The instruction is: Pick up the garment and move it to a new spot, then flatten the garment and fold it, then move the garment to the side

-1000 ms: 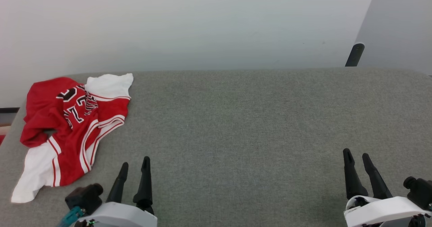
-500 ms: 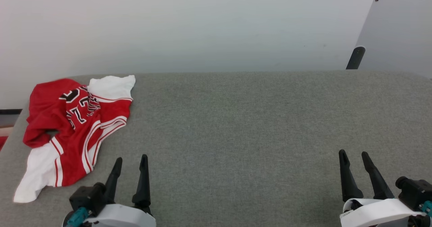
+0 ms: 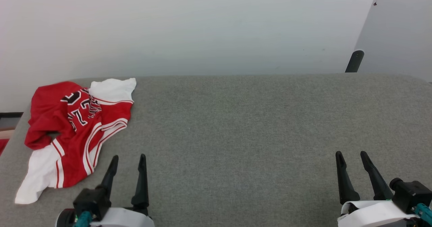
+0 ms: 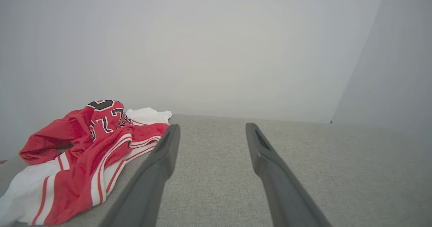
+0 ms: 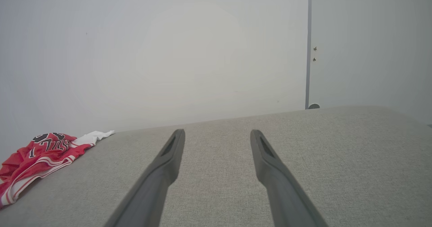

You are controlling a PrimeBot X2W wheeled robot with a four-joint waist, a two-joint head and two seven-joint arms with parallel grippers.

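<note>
The garment (image 3: pixel 72 132) is a red jersey with white sleeves and black lettering, lying crumpled at the far left of the grey fabric surface (image 3: pixel 236 125). The left wrist view has the garment (image 4: pixel 84 152) at its left, and the right wrist view has the garment (image 5: pixel 37 156) at its far left. My left gripper (image 3: pixel 129 158) stands open at the lower left, just right of the garment's near edge and apart from it. At the lower right my right gripper (image 3: pixel 351 153) is open over bare fabric, with nothing between its fingers.
A pale wall runs behind the surface, with a second wall panel at the right. A dark rod (image 3: pixel 354 61) stands at the surface's back right edge. Bare grey fabric stretches between the garment and my right gripper.
The head view has tilted so the whole picture sits slightly lower. My left gripper has shifted a little left toward the garment; the right gripper has shifted slightly left. The garment lies as before.
</note>
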